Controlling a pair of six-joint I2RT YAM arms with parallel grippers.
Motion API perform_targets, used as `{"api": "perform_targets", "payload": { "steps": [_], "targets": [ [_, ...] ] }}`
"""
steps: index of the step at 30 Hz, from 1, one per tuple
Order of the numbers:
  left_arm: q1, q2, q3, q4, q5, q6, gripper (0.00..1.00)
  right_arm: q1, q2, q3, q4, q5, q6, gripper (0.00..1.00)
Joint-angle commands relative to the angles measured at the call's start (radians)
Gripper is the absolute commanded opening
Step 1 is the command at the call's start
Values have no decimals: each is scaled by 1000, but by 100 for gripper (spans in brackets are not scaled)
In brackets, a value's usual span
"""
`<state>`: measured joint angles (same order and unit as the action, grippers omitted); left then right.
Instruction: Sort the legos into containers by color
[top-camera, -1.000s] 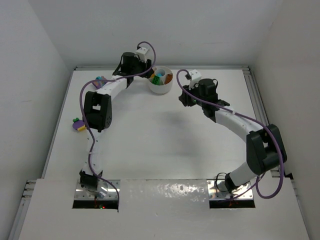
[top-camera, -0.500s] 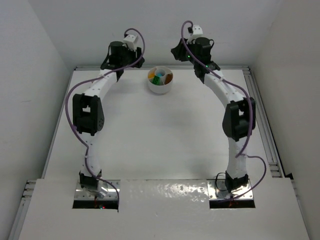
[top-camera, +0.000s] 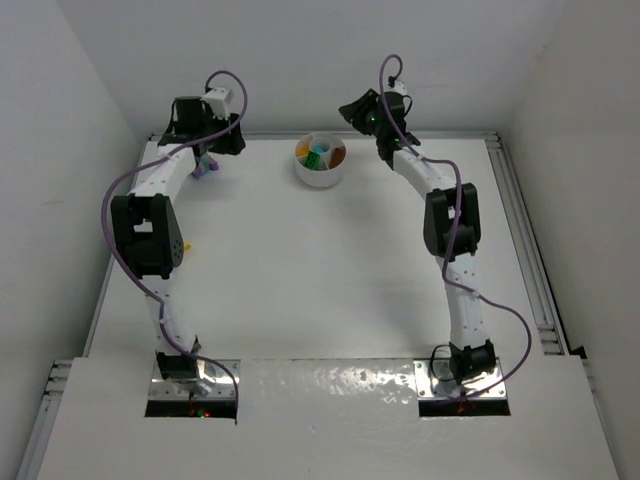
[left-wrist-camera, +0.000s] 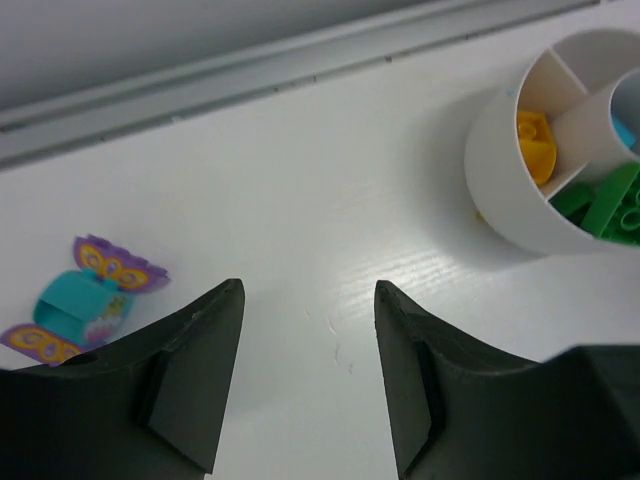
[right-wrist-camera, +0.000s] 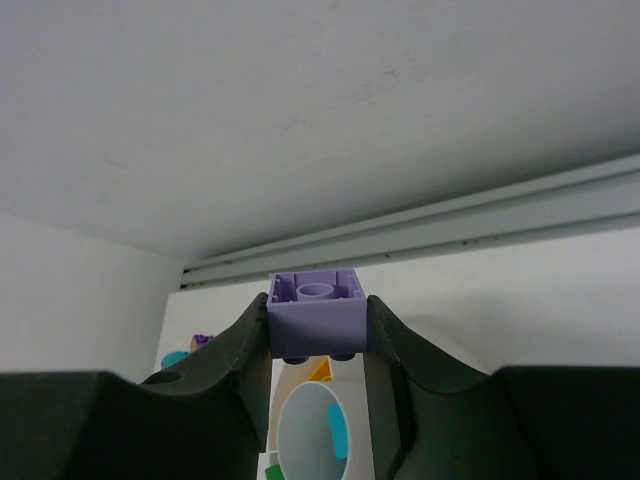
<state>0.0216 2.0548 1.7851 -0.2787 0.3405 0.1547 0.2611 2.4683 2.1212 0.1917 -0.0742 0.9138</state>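
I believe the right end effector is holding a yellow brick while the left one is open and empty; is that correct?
Not quite: the brick in the right end effector is purple, not yellow, as the right wrist view shows. The left end effector is indeed open and empty.

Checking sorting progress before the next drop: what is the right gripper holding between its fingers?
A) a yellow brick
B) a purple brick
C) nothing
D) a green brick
B: the right wrist view shows the right gripper clamped on a purple brick, hollow side facing up.
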Motion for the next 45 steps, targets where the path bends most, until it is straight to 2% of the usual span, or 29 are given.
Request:
{"api": "perform_targets", "payload": {
  "steps": [1,8,12,18,38,40,45],
  "targets": [
    [5,-42,-23,-31,-12,31,53,15,-39,-15,11,69,76,0],
    [12,-12,-16,-22,-5,23,53,56,-14,11,-41,71,7,0],
    [11,-5,-10,-20,-8,20,53,72,-17,-44,-29,80,16,0],
    [14,-10,-7,-28,6,20,53,82,0,-32,3,134,14,0],
    [15,-5,-4,-24,17,11,53,87,3,-79,0,117,17,0],
    [15,-4,-4,-22,15,9,53,89,-3,-90,5,114,17,2],
    [15,-4,-1,-22,18,6,53,89,-3,-89,11,113,16,15]
  ]
}}
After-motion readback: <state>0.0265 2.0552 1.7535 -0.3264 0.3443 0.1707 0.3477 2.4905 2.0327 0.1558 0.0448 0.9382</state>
